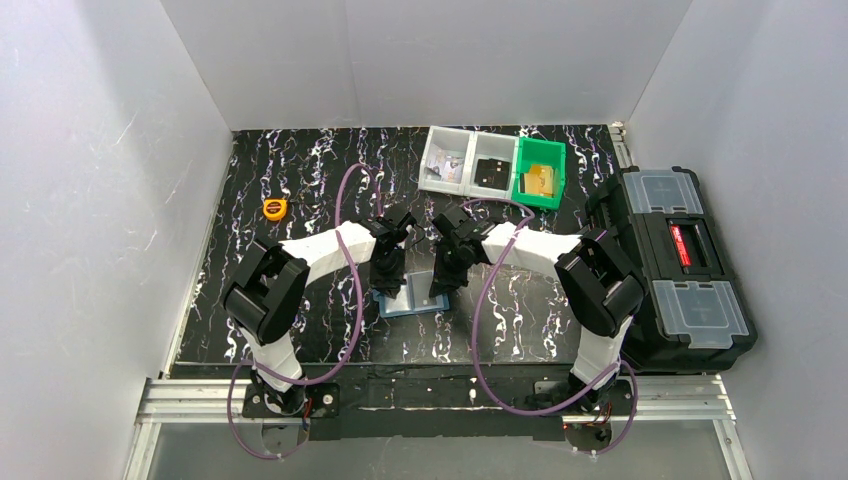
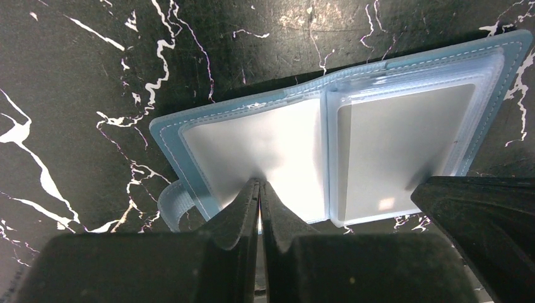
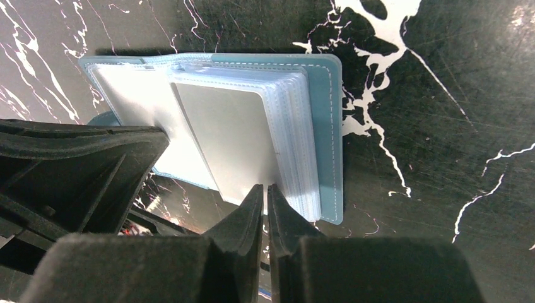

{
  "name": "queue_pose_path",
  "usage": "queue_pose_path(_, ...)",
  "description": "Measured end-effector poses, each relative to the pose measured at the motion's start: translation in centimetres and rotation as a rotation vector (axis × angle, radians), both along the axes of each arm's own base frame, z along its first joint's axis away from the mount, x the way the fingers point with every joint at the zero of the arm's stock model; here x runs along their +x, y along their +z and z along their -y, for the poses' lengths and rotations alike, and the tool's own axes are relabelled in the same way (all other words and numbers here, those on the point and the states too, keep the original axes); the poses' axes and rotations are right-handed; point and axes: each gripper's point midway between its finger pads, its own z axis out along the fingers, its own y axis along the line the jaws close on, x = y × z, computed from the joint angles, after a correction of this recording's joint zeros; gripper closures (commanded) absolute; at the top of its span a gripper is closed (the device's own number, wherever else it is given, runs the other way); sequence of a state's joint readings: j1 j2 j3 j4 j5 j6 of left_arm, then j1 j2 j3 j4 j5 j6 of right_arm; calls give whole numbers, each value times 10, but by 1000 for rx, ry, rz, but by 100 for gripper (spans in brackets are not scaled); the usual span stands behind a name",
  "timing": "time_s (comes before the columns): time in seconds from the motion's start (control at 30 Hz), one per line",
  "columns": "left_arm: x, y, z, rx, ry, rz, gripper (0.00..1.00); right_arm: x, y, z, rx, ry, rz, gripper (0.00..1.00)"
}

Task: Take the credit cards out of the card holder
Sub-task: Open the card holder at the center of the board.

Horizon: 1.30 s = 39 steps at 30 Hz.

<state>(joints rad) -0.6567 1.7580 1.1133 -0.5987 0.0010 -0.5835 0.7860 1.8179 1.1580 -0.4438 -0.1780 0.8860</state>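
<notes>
— Where is the card holder (image 2: 284, 145)?
— Lying open and flat on the black marbled surface (image 2: 76, 76), inside facing up, right between the two hands.
— What is the left hand (image 2: 259, 186) doing?
— Its fingers are pressed together with only a hairline between them. The tips meet the near edge of the holder's left page, which is pale and shiny. I cannot tell whether they have caught the plastic.
— And that little loop?
— A blue strap tab (image 2: 169, 205) sticks out of the holder just left of those fingertips.
— The right hand (image 3: 265, 189)?
— Closed down to a thin slit too, with its tips at the near edge of the stack of clear sleeves (image 3: 296, 145) on the right page. A grey card (image 3: 227, 136) sits in the top sleeve, just ahead of the fingertips. I can't say whether the hand is pinching or only touching.
— Anything farther out?
— Well beyond both hands, two clear bins (image 1: 467, 160) and a green bin (image 1: 540, 172) stand side by side.
</notes>
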Motion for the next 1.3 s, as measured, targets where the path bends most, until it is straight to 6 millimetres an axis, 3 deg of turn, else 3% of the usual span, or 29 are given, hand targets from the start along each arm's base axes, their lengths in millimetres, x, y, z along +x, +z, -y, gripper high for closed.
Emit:
queue_pose_path(0.87, 0, -1, 0, -2, -5, 1, 97, -3, -1, 7, 2, -37, 14, 82)
queue_pose_path(1.13, 0, -1, 0, -3, -7, 1, 97, -3, 0, 6, 8, -41, 15, 69)
queue_pose_path(1.3, 0, -1, 0, -3, -7, 1, 97, -2, 0, 6, 7, -40, 17, 68)
